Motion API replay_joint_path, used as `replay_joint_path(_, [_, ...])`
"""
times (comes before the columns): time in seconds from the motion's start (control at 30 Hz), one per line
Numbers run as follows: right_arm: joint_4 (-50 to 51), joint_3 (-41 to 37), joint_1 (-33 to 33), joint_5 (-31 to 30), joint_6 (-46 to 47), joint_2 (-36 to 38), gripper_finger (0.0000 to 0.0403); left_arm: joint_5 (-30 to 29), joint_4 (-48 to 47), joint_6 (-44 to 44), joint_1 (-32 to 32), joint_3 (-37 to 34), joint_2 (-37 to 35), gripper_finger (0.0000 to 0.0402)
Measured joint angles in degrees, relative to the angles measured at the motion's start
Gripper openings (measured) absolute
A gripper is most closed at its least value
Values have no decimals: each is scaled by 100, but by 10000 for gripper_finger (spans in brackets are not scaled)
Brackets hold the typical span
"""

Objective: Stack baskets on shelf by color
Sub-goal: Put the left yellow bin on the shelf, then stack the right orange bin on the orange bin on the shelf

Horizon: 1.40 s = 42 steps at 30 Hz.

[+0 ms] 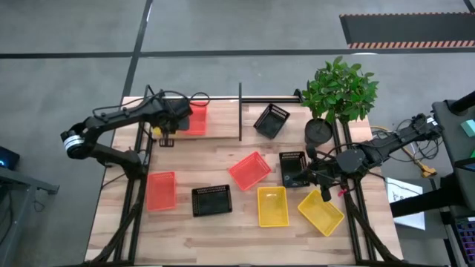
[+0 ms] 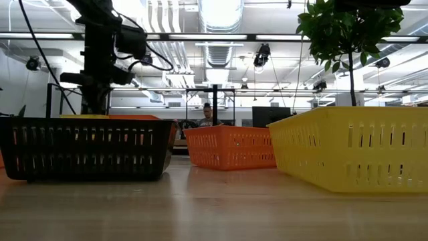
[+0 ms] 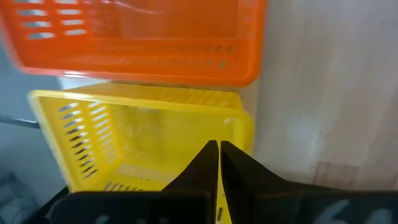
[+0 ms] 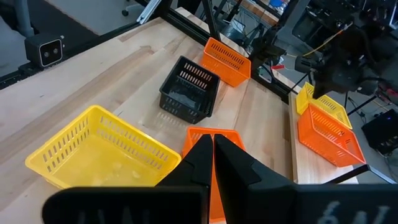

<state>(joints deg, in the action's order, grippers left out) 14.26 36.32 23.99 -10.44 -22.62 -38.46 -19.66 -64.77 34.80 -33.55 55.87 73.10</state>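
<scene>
The wooden surface (image 1: 223, 237) carries everything, with the shelf (image 1: 223, 122) running along its far edge: a narrow light board inside black rails, with an upright black post (image 1: 240, 111) at its right end. A potted plant (image 1: 338, 93) stands near the surface's right edge.

The left arm (image 1: 111, 130) reaches over the shelf's left end; the right arm (image 1: 386, 148) reaches in over the surface's right edge, near the front.

On the shelf a red basket (image 1: 194, 117) sits beside a yellow basket (image 3: 143, 149), the two side by side in the left wrist view. To the right of the post, a black basket (image 1: 271, 120) lies tilted on the surface.

On the surface lie six more baskets: a red one (image 1: 161, 190) at front left, a black one (image 1: 211, 200) next to it, a tilted red one (image 1: 249, 170) in the middle, a yellow one (image 1: 272, 206) in front of that, another yellow one (image 1: 320, 211) at an angle at the right, and a black one (image 1: 293, 169) behind it.

The left end effector (image 3: 217, 149) hangs over the yellow basket on the shelf, fingers pressed together, gripping nothing. The right end effector (image 4: 211, 146) is above the surface near the right-hand baskets, fingers likewise closed and empty.
</scene>
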Motion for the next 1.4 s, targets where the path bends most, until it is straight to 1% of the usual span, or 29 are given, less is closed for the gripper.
replay_joint_path(0.13, [0,0,0,-2,27,0,9,-177,-215,-357,126,339,-11,1])
replay_joint_path(0.23, [0,0,0,-1,25,0,9,-152,-187,-1164,390,630,-48,1])
replay_joint_path(0.33, [-2,0,0,-4,21,0,9,65,26,-1871,866,781,-141,1])
replay_joint_path(0.4, [-24,0,0,-4,20,0,9,138,382,-2163,1307,760,-271,1])
replay_joint_path(0.5, [-215,0,0,-7,4,-22,9,140,1435,-2245,2084,538,-533,0])
replay_joint_path(0.57, [-372,0,0,-4,-44,-81,9,147,2436,-2127,2622,313,-688,0])
replay_joint_path(0.63, [-516,0,0,-7,-56,-198,9,199,3504,-1743,3111,38,-833,0])
replay_joint_path(0.73, [-838,0,0,-7,-49,-477,9,522,5111,-774,3769,-448,-963,0])
replay_joint_path(0.8, [-1121,0,0,-7,41,-750,9,808,5933,-133,4107,-783,-996,0])
replay_joint_path(0.87, [-1464,0,0,-6,116,-1078,9,927,6549,402,4360,-1067,-1032,0])
replay_joint_path(0.97, [-1935,0,0,-7,158,-1568,9,942,7027,876,4527,-1381,-1083,0])
replay_joint_path(1.03, [-2105,40,0,-9,126,-1813,9,927,7108,948,4528,-1509,-1150,0])
replay_joint_path(1.23, [-2085,668,0,-124,466,-2281,9,605,7124,908,4525,-1720,-1503,0])
replay_joint_path(1.4, [-1853,1141,0,-166,498,-2586,9,601,7184,746,4528,-2054,-2016,0])
